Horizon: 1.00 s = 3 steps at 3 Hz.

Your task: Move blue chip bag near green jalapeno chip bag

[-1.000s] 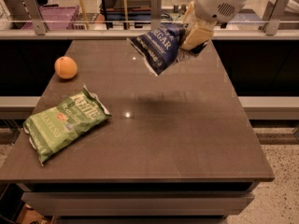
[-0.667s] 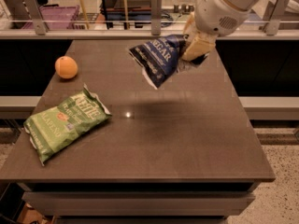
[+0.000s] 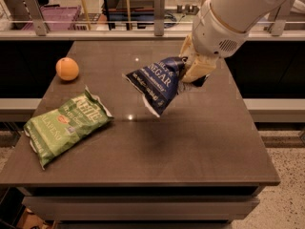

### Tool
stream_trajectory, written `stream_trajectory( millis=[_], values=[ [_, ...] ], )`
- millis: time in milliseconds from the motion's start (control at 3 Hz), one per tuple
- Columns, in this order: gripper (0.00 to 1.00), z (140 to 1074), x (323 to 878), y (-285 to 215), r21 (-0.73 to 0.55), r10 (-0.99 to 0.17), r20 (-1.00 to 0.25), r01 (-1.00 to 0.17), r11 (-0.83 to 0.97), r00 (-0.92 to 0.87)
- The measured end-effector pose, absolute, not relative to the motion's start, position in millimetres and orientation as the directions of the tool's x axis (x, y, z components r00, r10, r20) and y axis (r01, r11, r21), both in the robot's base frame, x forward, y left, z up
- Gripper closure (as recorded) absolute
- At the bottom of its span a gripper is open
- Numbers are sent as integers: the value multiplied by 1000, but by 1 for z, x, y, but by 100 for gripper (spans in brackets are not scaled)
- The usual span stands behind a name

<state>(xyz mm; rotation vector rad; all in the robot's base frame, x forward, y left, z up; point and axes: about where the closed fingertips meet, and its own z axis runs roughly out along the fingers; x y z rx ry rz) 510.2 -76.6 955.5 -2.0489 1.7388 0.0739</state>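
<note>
The blue chip bag (image 3: 157,84), dark navy with white lettering, hangs in the air above the middle of the table. My gripper (image 3: 190,72) is shut on its right edge, with the white arm reaching in from the upper right. The green jalapeno chip bag (image 3: 66,124) lies flat on the table's left front part, well to the left of and below the blue bag. The two bags are apart.
A round orange fruit (image 3: 67,68) sits on the table (image 3: 200,142) at the left, behind the green bag. A metal rail with posts (image 3: 158,7) runs along the far edge. The table's front edge has drawers below it.
My gripper has carried the blue chip bag toward the front and a little lower, over the table's middle. The green bag and the orange have not moved.
</note>
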Motion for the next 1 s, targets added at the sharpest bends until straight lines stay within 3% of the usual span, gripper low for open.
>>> stream_trajectory(
  millis=[1000],
  values=[
    [100,926,482,-42,-273,-883,-287,-915,-297,372]
  ],
)
